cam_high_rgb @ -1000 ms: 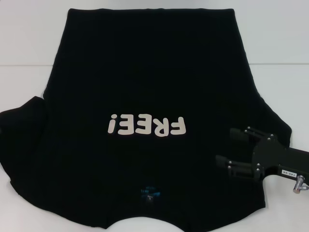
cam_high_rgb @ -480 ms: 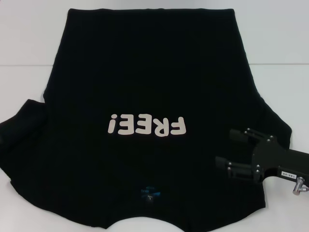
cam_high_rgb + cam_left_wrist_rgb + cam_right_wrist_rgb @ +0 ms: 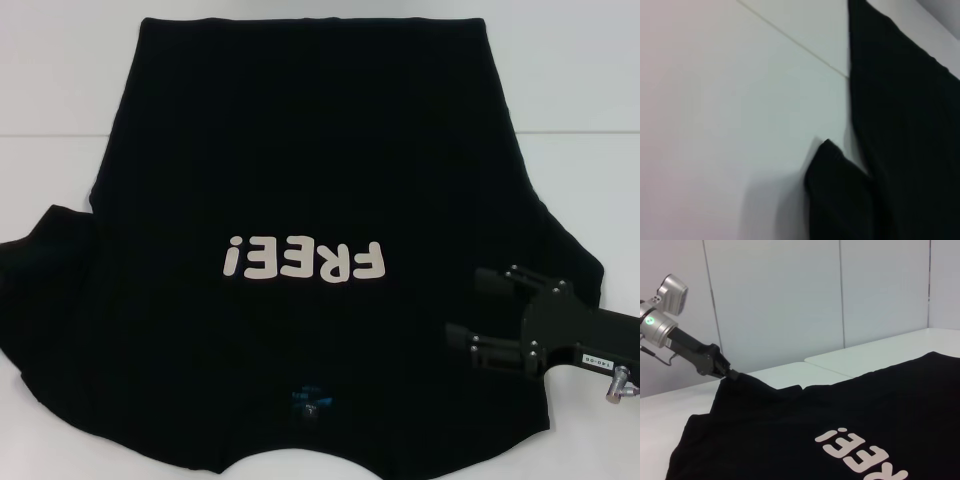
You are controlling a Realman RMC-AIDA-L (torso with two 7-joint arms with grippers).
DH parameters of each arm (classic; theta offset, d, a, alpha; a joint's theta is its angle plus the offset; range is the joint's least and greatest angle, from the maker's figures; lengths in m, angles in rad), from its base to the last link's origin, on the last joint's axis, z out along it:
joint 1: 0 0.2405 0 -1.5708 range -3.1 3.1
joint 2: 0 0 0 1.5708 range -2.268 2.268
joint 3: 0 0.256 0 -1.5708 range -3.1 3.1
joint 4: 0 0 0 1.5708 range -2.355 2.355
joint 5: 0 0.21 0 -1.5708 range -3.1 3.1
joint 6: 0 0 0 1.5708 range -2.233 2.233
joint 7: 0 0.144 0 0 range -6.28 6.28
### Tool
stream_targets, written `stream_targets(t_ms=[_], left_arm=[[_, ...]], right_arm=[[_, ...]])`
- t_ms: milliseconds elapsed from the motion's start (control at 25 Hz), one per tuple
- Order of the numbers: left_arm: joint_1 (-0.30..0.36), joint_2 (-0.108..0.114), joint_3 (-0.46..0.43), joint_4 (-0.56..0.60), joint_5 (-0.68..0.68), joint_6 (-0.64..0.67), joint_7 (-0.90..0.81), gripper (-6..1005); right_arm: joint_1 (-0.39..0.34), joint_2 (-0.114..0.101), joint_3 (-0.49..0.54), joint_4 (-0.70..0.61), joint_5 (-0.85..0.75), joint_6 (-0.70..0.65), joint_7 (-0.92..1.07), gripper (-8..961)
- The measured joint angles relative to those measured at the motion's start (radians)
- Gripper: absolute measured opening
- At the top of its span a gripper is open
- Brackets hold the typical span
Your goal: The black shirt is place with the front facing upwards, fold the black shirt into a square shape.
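The black shirt (image 3: pixel 300 180) lies spread face-up across the white table (image 3: pixel 60 90), covering most of it, with the collar nearest the robot and the hem at the far side. The white "FREE!" lettering (image 3: pixel 303 260) runs across the chest and reads upside down from the robot's side, and a small blue neck label (image 3: pixel 308 398) sits just inside the collar. The body of the shirt is mostly flat, while the sleeve on the robot's left is bunched and lifted off the table. In the right wrist view the left gripper (image 3: pixel 729 373) is closed on the edge of that sleeve, pulling the cloth up into a small peak at the far corner of the shirt (image 3: pixel 840 430); its silver wrist with a green light rises behind it. The left wrist view shows the side of the shirt's body and the folded sleeve raised above the bare table (image 3: pixel 715 125), with a seam line crossing the tabletop. The right gripper (image 3: pixel 472 307) hangs over the shirt's sleeve on the robot's right, near the table edge, its two black fingers (image 3: pixel 492 280) spread apart and pointing inward toward the lettering, holding nothing. The cloth beneath it lies smooth, and I cannot tell whether the fingers touch it or hover just above.
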Motion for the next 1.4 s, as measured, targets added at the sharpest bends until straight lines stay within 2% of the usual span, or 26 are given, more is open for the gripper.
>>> stream_targets(t_ms=[160,480,680,840,1000,1160,1280,1400], left_arm=[[-0.014,-0.04,0.026,0.084,0.002,0.011,0.003,6],[-0.018,-0.142,0.152,0.317,0.004,0.087,0.038,10],[-0.021,-0.175,0.255,0.355,-0.001,0.112,0.059,13],[-0.034,-0.205,0.271,0.354,0.001,0.108,0.106,14],[-0.05,-0.213,0.272,0.328,0.004,0.093,0.109,14],[-0.068,-0.209,0.269,0.271,0.0,0.074,0.074,15],[-0.101,-0.186,0.26,0.175,-0.003,0.07,0.039,16],[-0.148,-0.138,0.237,0.017,-0.052,0.081,0.023,73]], right_arm=[[0.0,0.0,0.0,0.002,0.0,0.0,0.0,916],[-0.002,0.0,0.0,0.004,0.0,0.0,0.0,916],[-0.003,0.0,0.0,0.004,0.0,0.0,0.011,916],[-0.003,0.0,0.0,0.004,0.0,0.0,0.012,916],[-0.003,0.0,0.0,0.004,0.0,0.0,0.012,916],[-0.003,0.0,0.0,0.004,0.0,0.0,0.012,916],[-0.003,0.0,0.0,0.004,0.0,0.0,0.012,916],[-0.003,0.0,0.0,0.004,0.0,0.0,0.012,915]])
